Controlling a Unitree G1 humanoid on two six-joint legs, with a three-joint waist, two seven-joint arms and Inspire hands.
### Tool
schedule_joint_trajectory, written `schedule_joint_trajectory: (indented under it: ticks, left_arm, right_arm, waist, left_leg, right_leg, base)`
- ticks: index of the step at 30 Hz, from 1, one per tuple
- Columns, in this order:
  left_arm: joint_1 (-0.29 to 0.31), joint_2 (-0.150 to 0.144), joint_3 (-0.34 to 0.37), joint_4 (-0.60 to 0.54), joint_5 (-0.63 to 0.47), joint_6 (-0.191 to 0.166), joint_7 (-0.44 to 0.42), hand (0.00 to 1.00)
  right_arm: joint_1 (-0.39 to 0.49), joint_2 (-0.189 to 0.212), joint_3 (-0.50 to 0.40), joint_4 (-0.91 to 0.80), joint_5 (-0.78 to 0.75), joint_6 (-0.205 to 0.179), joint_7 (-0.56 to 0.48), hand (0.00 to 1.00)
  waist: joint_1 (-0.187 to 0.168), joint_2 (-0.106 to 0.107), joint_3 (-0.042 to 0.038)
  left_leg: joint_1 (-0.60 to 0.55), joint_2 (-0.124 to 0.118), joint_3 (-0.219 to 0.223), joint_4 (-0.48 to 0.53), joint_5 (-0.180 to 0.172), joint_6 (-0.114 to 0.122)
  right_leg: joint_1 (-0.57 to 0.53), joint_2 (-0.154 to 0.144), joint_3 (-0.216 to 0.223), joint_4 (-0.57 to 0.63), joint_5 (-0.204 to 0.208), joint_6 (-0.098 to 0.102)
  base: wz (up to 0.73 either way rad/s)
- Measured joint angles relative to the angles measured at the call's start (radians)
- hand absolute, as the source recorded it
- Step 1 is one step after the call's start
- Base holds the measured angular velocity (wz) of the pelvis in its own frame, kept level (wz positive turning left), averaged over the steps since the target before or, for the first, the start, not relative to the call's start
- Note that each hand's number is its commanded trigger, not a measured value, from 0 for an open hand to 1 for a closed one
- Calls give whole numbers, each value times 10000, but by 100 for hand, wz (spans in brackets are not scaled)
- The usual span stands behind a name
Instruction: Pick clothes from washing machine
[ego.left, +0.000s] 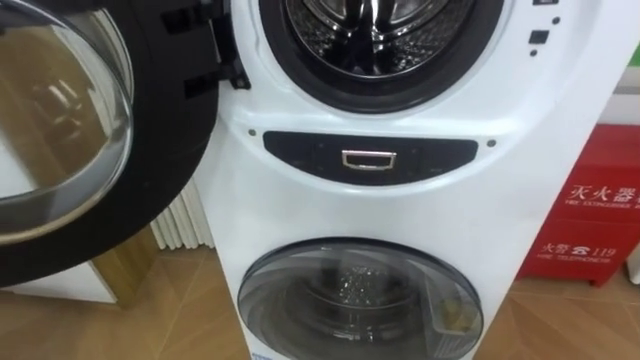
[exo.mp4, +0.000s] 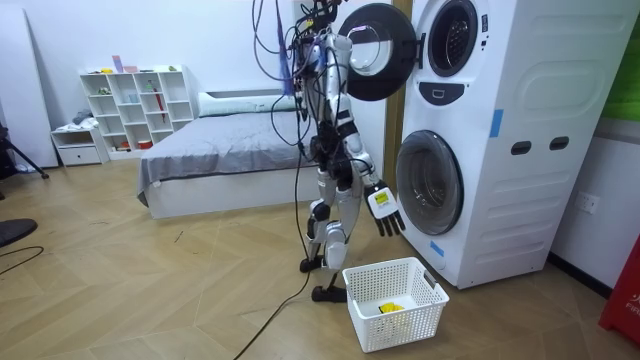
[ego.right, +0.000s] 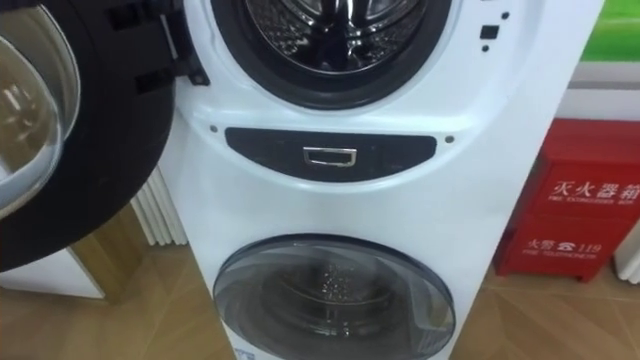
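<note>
Standing close before the tall white washing machine, upper drum open; dark round door swung wide left; white basket on bare floor by the robot's feet, yellow item inside; right hand hanging low, fingers loosely spread, empty

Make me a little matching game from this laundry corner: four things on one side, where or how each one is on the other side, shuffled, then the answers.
Things:
1. upper door
2. lower door
3. white basket
4. red cabinet

Places or states:
A. on the floor by the robot's feet
B. swung wide open
C. shut
D. beside the washing machine, on the robot's right

Pairs: 1-B, 2-C, 3-A, 4-D.
</note>
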Motion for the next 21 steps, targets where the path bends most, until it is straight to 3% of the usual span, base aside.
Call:
schedule_joint_trajectory:
  ticks: [2, 7, 10, 12, 15, 17, 21]
  left_arm:
    - [-2, -274, -33, -448, -3, -2, 198, 0]
    - [26, -1537, -118, -2297, 55, -42, 811, 0]
    - [39, -2022, -134, -2815, 120, -154, 829, 0]
    - [40, -2207, -147, -2970, 279, -205, 828, 0]
    - [39, -2241, -287, -2975, 500, -329, 826, 0]
    - [39, -2241, -328, -2976, 500, -356, 822, 0]
    - [39, -2304, -376, -3050, 498, -371, 817, 0]
  right_arm:
    - [-89, 7, 353, 139, -105, -80, 76, 0]
    - [-242, 21, 720, 433, -214, -83, 386, 0]
    - [-447, 170, 732, 750, -233, -87, 636, 0]
    - [-470, 289, 732, 749, -274, -121, 767, 0]
    - [-434, 400, 729, 747, -250, -173, 770, 0]
    - [-355, 446, 731, 748, -242, -196, 775, 0]
    - [-225, 455, 725, 722, -249, -195, 785, 0]
  waist:
    - [-99, -37, 14]
    - [-207, -179, 94]
    - [-212, -201, 108]
    - [-215, -208, 112]
    - [-229, -240, 127]
    - [-240, -239, 126]
    - [-313, -237, 117]
  left_leg:
    - [-110, -77, -143, 13, 27, 47]
    - [-305, -320, -532, -10, 220, 323]
    - [-318, -367, -553, -42, 291, 442]
    - [-342, -385, -552, -46, 320, 499]
    - [-497, -520, -530, -66, 374, 611]
    - [-521, -533, -507, -46, 387, 635]
    - [-581, -531, -489, 15, 404, 675]
  right_leg:
    - [-4, -47, 5, -29, 29, 47]
    - [-62, -311, 245, 15, 166, 259]
    - [-67, -345, 326, -25, 407, 294]
    - [-87, -366, 323, -29, 514, 302]
    - [-208, -500, 320, -46, 544, 331]
    - [-234, -516, 329, -51, 618, 417]
    - [-273, -517, 324, -48, 731, 396]
  base:
    - [29]
    - [26]
    - [4]
    - [0]
    - [0]
    - [-4]
    - [-1]
